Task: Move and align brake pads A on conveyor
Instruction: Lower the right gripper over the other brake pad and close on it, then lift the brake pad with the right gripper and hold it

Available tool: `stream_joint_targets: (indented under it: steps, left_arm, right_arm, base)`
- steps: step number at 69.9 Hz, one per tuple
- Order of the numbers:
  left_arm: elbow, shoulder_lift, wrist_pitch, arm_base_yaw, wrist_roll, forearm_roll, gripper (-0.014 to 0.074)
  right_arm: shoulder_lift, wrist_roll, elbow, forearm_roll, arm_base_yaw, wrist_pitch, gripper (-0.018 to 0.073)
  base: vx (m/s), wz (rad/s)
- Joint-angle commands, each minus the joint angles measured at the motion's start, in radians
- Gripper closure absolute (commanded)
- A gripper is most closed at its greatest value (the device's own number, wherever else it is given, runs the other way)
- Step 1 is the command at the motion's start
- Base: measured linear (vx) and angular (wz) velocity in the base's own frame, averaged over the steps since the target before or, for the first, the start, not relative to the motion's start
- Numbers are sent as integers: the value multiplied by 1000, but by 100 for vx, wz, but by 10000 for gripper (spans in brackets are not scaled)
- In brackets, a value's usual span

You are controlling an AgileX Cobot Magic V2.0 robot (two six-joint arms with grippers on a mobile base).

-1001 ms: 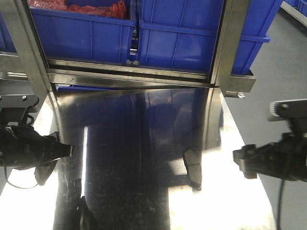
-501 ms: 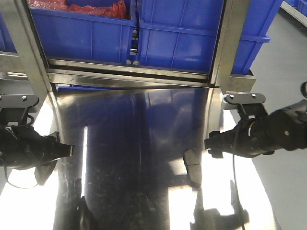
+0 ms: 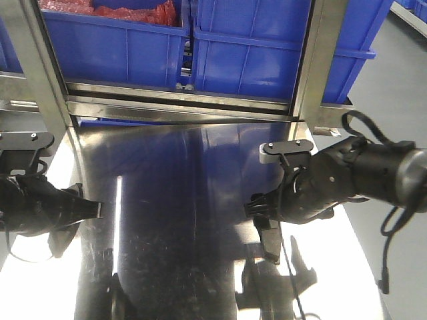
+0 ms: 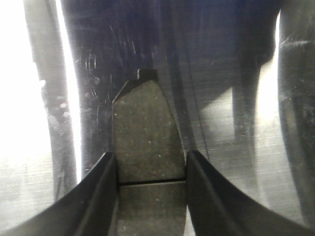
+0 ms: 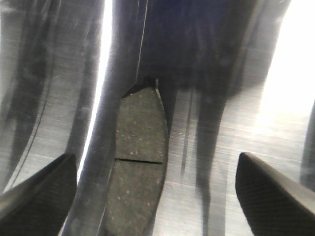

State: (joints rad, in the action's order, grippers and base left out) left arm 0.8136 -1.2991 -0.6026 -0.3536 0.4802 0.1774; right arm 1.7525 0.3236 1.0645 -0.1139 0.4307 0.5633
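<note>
In the left wrist view, a dark grey brake pad [image 4: 145,132] with a thin groove across it sits between my left gripper's fingers [image 4: 103,187]. Both fingers press on its side edges over the shiny steel table. From the front, my left gripper [image 3: 93,210] hangs low at the table's left side. A second brake pad [image 3: 269,239] lies flat on the steel right of centre. My right gripper [image 3: 257,207] hovers just over its far end, open. In the right wrist view this pad [image 5: 140,147] lies between the wide-apart fingers [image 5: 268,189], nearer the left one. The steel table is the conveyor.
Blue plastic bins [image 3: 253,53] stand behind a steel rail at the back, one holding red material [image 3: 127,12]. Two slanted steel posts [image 3: 319,60] frame the table. The table's right edge [image 3: 363,267] drops to grey floor. A cable [image 3: 387,267] dangles from the right arm.
My right arm has swung in from the right edge toward the table's middle and now hangs over the lying brake pad. The left arm has not moved.
</note>
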Motion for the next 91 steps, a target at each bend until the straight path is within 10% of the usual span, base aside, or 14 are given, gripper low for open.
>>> stream_joint_targets:
  steps: [1,48,91]
  left_arm:
    - [24,32,51,-6,1,9,539]
    - [24,32,51,-6,1,9,539]
    - [24,32,51,-6,1,9,539]
  right_arm:
    - [-2,4,49,-5,0,-14,-48]
    - [101,3,96,-7,0,23,2]
    - [84,0,100,-7,0,49,347]
  base:
    - [0,0]
    - [0,0]
    - [0,0]
